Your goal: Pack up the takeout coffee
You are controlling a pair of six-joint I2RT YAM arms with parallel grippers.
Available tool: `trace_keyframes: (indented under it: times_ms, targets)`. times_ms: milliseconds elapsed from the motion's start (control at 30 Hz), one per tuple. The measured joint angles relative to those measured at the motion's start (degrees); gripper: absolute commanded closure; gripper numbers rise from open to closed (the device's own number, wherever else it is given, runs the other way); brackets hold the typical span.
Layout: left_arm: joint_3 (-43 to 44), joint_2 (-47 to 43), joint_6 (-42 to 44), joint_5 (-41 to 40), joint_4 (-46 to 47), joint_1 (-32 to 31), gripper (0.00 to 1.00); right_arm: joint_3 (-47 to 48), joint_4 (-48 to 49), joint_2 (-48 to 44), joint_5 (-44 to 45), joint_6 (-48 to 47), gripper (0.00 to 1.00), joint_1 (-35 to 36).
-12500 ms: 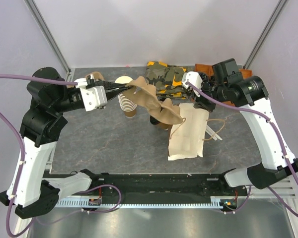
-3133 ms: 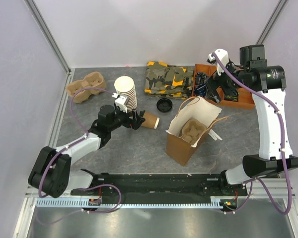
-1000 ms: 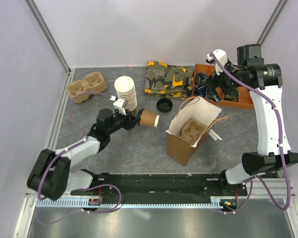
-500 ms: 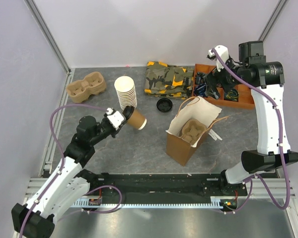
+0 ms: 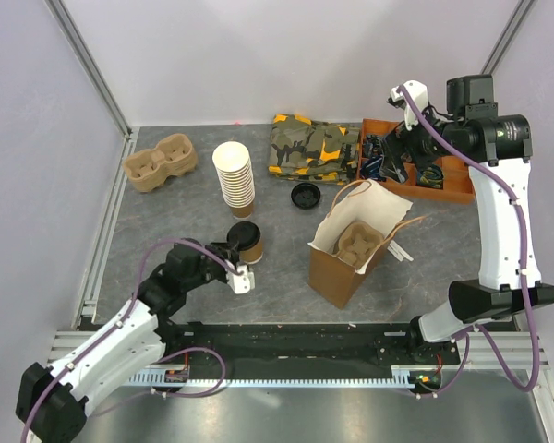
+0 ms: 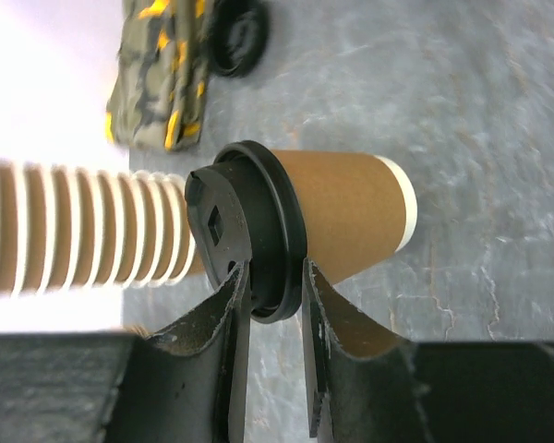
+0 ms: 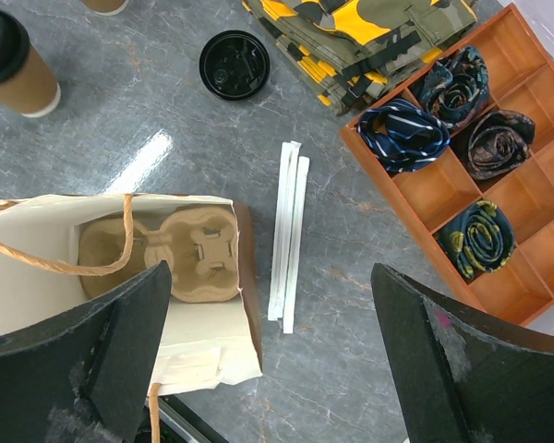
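Grey stone-pattern tabletop (image 5: 286,286) within a pale-walled enclosure. Within the last second the takeout coffee (image 5: 247,242) has gone from lying sideways to upright, lid on, left of the paper bag (image 5: 335,273). The left gripper (image 6: 272,277) pinches its lid rim. Judged ready for bagging. The right gripper (image 7: 270,272), beyond the bag, gapes wide and holds nothing.

Lidded coffee cup (image 5: 248,242): one.
Stack of lidless paper cups (image 5: 234,177): one; too tightly nested to count the cups.
Loose black lid (image 5: 305,195): one.
Pulp cup carriers: two, one on the table (image 5: 160,161), one in the bag (image 7: 180,249).
Paper bag (image 5: 337,272): one.
Wrapped straws (image 7: 287,235): two.
Folded camouflage cloth (image 5: 314,148): one.
Wooden tray (image 7: 423,189): one.
Rolled ties (image 7: 404,134): four showing.
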Motion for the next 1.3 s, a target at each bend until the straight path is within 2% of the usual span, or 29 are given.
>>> trace_keyframes:
  times_ms: [333, 433, 467, 567, 733, 900, 1067, 1133, 1167, 1200, 1300]
  targets:
    - [-8.66, -0.35, 11.41, -10.21, 8.35, -12.81, 0.96, -0.55, 0.0, -2.16, 0.07, 0.15, 0.02, 0.0]
    - [-9.01, -0.31, 12.15, -12.15, 9.2, -14.69, 0.78, -0.55, 0.0, -2.4, 0.26, 0.13, 0.02, 0.0]
    - [-9.01, -0.33, 12.2, -12.81, 9.49, -15.1, 0.63, -0.57, 0.0, -2.45, 0.28, 0.11, 0.02, 0.0]
    - [-9.01, -0.76, 12.2, -13.92, 9.35, -15.76, 0.43, -0.83, 0.0, -2.49, 0.42, 0.0, 0.02, 0.0]
    - [-8.39, -4.94, 12.33, -14.34, 5.25, -15.82, 0.28, -1.07, 0.0, -2.49, 0.42, -0.28, 0.02, 0.0]
    - [-6.45, -11.89, 11.87, -12.28, -1.51, -15.82, 0.24, -2.6, 0.17, -2.84, 0.33, -0.81, 0.02, 0.0]
    - [-0.44, -13.75, 5.2, -10.47, -8.17, -15.82, 0.23, -7.74, 0.28, -3.78, 0.24, -2.64, 0.05, 0.0]
    - [4.22, -12.28, -1.05, -10.29, -10.8, -15.82, 0.23, -10.23, 0.35, -3.87, 0.22, -3.67, 0.11, 0.0]
    - [5.4, -11.85, -2.75, -10.34, -11.02, -15.82, 0.22, -11.67, 0.37, -3.87, 0.2, -4.31, 0.14, 0.0]
    - [7.78, -10.93, -6.67, -10.36, -12.39, -15.82, 0.22, -13.29, 0.33, -3.87, 0.2, -4.87, 0.22, 0.0]
    - [13.86, -8.46, -17.14, -10.45, -13.97, -15.8, 0.21, -15.47, -0.04, -3.28, -0.02, -6.1, 0.38, 0.0]
